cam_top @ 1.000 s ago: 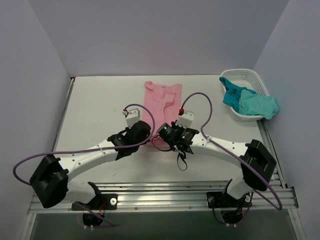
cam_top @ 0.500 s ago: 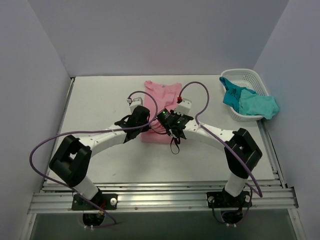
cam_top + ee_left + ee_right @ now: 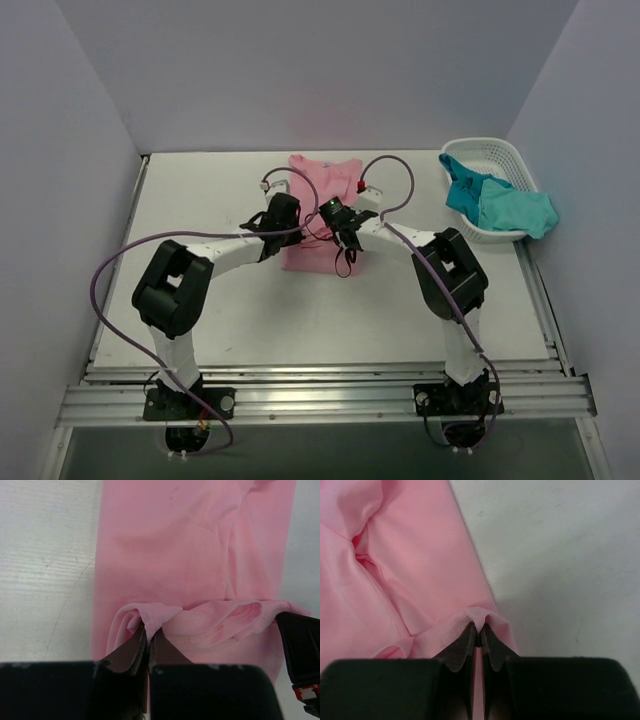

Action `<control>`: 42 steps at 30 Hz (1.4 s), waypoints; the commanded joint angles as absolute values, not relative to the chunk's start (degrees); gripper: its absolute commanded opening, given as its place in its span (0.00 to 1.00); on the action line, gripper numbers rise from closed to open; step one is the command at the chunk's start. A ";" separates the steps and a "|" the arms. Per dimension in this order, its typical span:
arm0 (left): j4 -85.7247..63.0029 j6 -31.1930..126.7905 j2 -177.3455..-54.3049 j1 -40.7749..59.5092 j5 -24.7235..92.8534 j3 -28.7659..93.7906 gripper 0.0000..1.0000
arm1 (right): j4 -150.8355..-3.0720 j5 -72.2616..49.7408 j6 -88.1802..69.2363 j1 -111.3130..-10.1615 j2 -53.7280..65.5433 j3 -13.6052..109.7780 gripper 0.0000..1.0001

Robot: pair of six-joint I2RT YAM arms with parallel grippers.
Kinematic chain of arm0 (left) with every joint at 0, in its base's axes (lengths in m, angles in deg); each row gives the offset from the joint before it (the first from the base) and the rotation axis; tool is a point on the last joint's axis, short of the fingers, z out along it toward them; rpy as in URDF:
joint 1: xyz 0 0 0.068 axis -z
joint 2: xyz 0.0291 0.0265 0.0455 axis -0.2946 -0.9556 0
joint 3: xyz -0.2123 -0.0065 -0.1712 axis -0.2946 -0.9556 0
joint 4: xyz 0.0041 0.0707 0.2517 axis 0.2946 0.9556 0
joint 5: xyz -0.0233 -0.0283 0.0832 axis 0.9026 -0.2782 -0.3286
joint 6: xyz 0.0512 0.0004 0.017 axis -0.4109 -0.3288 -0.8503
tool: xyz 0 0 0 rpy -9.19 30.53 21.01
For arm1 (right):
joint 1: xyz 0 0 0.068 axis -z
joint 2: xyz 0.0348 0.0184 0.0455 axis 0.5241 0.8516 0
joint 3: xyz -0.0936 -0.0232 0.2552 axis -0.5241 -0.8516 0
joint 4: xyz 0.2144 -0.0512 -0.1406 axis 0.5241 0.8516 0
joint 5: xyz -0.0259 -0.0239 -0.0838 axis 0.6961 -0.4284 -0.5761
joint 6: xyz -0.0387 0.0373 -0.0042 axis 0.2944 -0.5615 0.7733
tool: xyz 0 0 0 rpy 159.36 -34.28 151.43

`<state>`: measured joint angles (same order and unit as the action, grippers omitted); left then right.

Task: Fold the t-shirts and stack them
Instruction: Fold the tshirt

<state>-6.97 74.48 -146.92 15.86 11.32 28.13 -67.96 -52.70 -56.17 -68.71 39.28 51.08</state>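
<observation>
Pinching the near hem of the pink t-shirt (image 3: 320,180), which lies centre-far, left gripper (image 3: 148,634) and right gripper (image 3: 479,630) each nip a thin bunched fold. Uneven travel could pull the fabric free or skew the fold.

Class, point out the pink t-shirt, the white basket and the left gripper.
pink t-shirt (image 3: 320,182), top view, flat far part
white basket (image 3: 487,142), top view, far rim
left gripper (image 3: 148,636), left wrist view, between its fingertips

Bright, even light comes from above. Shadows are soft and faint. The close-up pictures look fuzzy at the bottom.
</observation>
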 commanded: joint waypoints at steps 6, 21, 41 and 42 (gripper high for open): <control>-14.79 72.95 -155.45 11.70 17.35 33.99 0.32 | -68.50 -50.36 -52.94 -66.15 46.99 61.46 0.50; -4.87 71.82 -149.23 5.72 20.44 47.69 0.94 | -61.73 -57.66 -47.48 -65.80 36.38 73.18 1.00; 2.70 66.29 -131.38 -0.52 25.27 52.37 0.94 | -70.78 -49.75 -40.80 -65.71 17.55 52.08 1.00; 2.00 65.84 -131.99 -0.43 25.80 52.10 0.94 | -71.04 -49.75 -40.98 -65.71 17.64 51.73 1.00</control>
<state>2.27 68.97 -132.49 -0.60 24.77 52.66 -69.34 -51.00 -41.77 -65.76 18.21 52.66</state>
